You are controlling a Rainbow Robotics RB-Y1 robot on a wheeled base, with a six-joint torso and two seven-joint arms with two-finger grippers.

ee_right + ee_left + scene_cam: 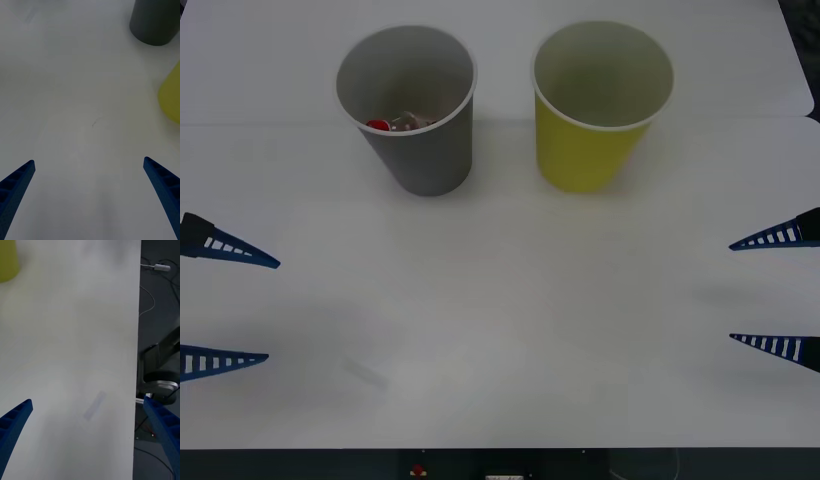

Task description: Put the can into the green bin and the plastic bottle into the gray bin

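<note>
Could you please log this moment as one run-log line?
clear plastic bottle: inside dark gray tapered bin | yellow-green tapered bin: contents unclear | left gripper: jaws open, idle | right gripper: jaws open, idle

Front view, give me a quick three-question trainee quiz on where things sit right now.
1. True or false: the plastic bottle lies inside the gray bin.
2. Which bin stands nearer the right claw: A gray, B the green bin?
3. Fill in: both claws, including the left claw, are ___ and hold nothing.

Key: 1 true; 2 B; 3 open.
</note>
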